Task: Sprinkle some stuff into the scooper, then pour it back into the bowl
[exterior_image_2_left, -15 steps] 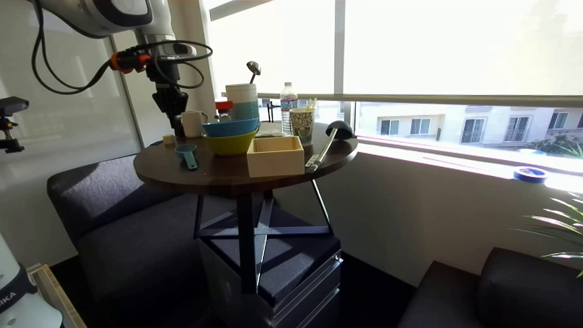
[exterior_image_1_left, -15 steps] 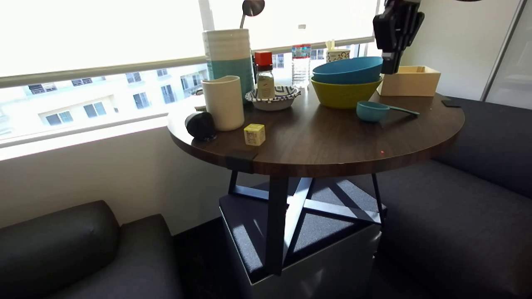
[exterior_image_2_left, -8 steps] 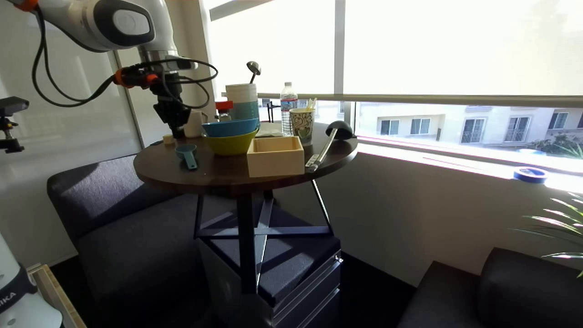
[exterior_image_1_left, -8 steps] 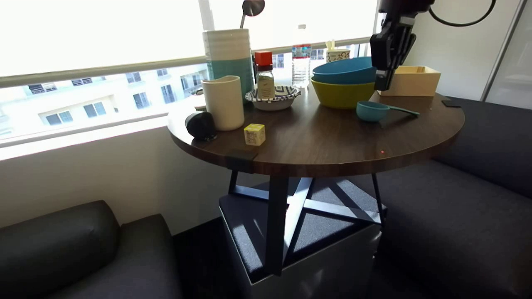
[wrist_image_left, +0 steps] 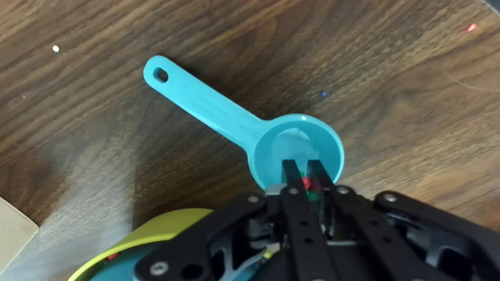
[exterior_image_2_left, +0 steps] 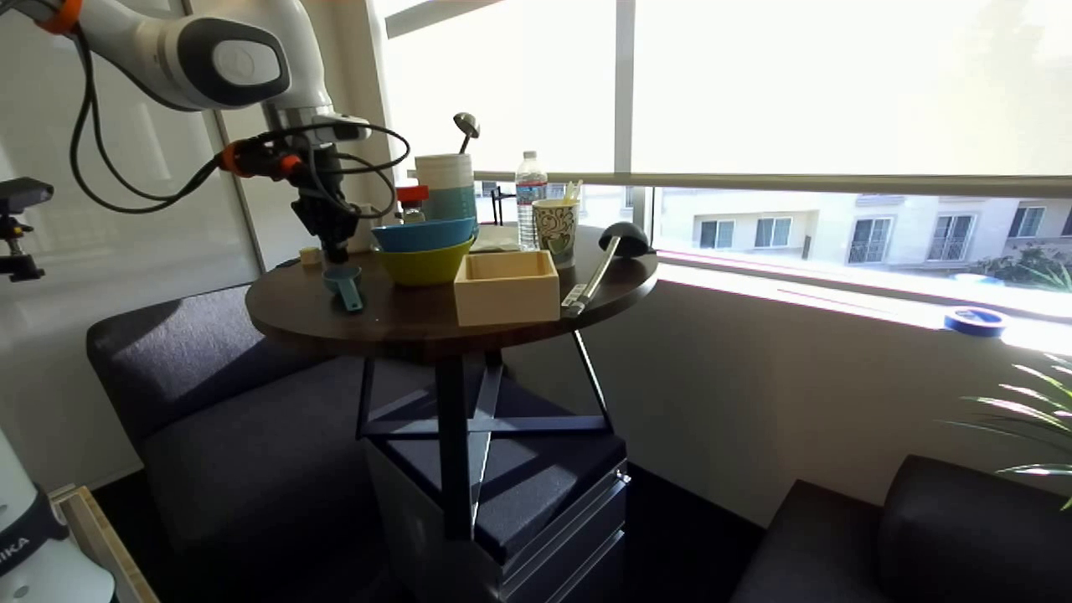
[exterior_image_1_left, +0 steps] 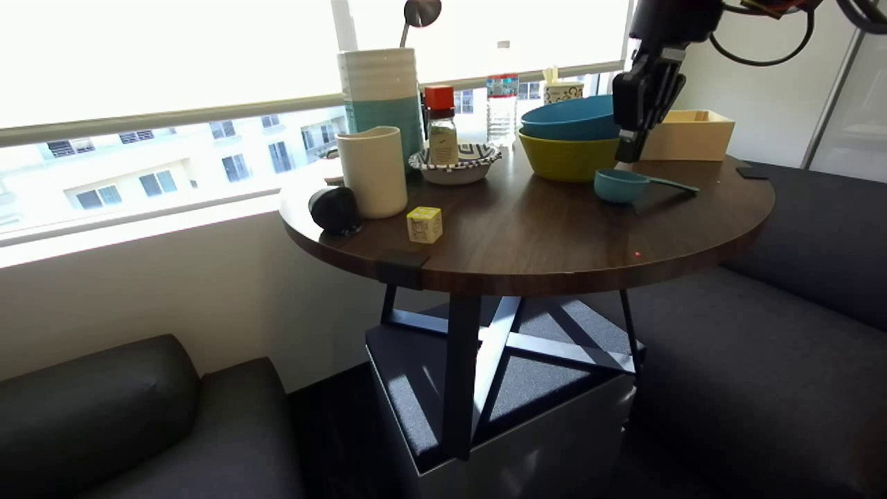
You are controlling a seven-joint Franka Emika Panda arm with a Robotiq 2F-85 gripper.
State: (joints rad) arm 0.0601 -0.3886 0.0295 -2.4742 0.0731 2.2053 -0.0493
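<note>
The black two-fingered gripper [exterior_image_1_left: 628,154] sits lower than a second ago in both exterior views. Its tips, earlier farther off, now stand just above the round head of the small teal-blue scoop [exterior_image_1_left: 617,188]. In an exterior view it hides more of the wide teal-blue bowl with a flaring rim [exterior_image_1_left: 572,118]; in an exterior view, more of the cream mug [exterior_image_2_left: 362,240]. The white robot arm [exterior_image_2_left: 151,50] is lower, and more of the black cable loop [exterior_image_1_left: 759,64] shows.

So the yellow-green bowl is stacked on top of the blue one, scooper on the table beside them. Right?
Other way round: the blue bowl sits in the yellow-green bowl, as both exterior views show. The scooper is on the table beside them, as you say.
</note>
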